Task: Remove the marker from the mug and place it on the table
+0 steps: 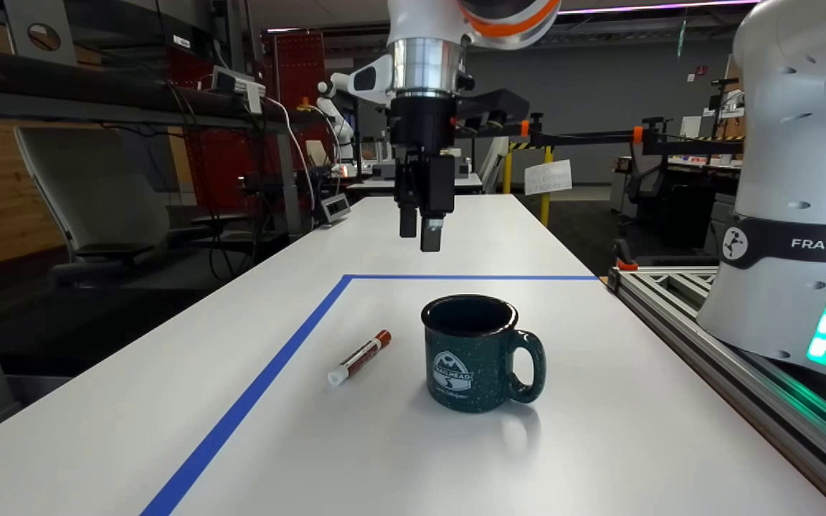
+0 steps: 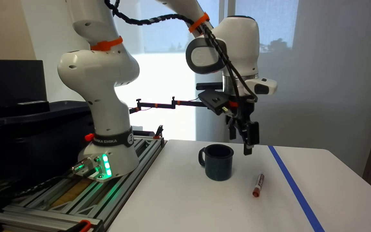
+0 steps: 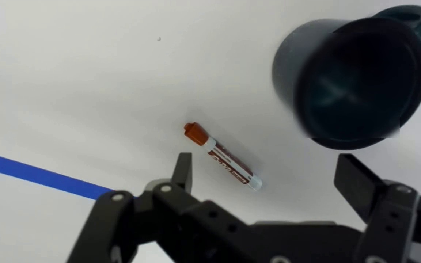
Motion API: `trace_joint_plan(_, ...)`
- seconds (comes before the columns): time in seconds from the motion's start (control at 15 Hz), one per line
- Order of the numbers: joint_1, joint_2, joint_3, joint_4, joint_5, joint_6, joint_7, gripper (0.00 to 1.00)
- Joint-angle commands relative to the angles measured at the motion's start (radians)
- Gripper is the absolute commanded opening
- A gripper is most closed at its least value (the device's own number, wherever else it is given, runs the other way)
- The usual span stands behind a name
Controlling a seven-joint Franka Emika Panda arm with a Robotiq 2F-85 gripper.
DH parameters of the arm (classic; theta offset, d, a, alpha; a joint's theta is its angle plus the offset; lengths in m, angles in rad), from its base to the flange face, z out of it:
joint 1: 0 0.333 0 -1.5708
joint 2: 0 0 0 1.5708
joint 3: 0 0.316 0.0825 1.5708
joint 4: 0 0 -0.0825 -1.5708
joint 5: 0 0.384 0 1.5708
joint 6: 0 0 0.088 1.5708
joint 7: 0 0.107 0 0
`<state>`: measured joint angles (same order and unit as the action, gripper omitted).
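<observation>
Clearly the marker [image 3: 227, 159] already lies on the table [image 1: 599, 437], beside but clear of the mug [image 1: 472, 362], so if the gripper [image 3: 264, 168] (fingers [image 3: 355, 179] apart, empty) came down anyway, sideways drift could knock the mug or set the marker rolling.

Lower than the fingers [image 3: 356, 182], the white table [image 1: 298, 459] carries the marker [image 1: 361, 357], the upright mug [image 1: 474, 365] and blue tape lines [image 1: 259, 387].

In an exterior view, your marker [image 1: 361, 357] lies at nine o'clock from the mug [image 1: 476, 362], both on the table [image 1: 635, 430]. Farther out at nine runs tape [image 1: 268, 373].
</observation>
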<state>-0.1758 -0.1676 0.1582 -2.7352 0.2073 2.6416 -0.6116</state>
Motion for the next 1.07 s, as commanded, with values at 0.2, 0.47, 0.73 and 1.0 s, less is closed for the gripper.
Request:
trace_joint_plan(0.2, 0.184, -0.179, -0.102, -0.011, -0.044, -0.113, 0.233, 1.00)
trace_joint_plan(0.47, 0.198, -0.225, -0.101, -0.019, -0.107, -0.111, 0.346, 1.00)
trace_joint_plan(0.73, 0.219, -0.196, -0.125, -0.005, -0.126, -0.095, 0.352, 1.00)
trace_joint_plan(1.0, 0.219, -0.201, -0.125, -0.005, -0.135, -0.095, 0.367, 1.00)
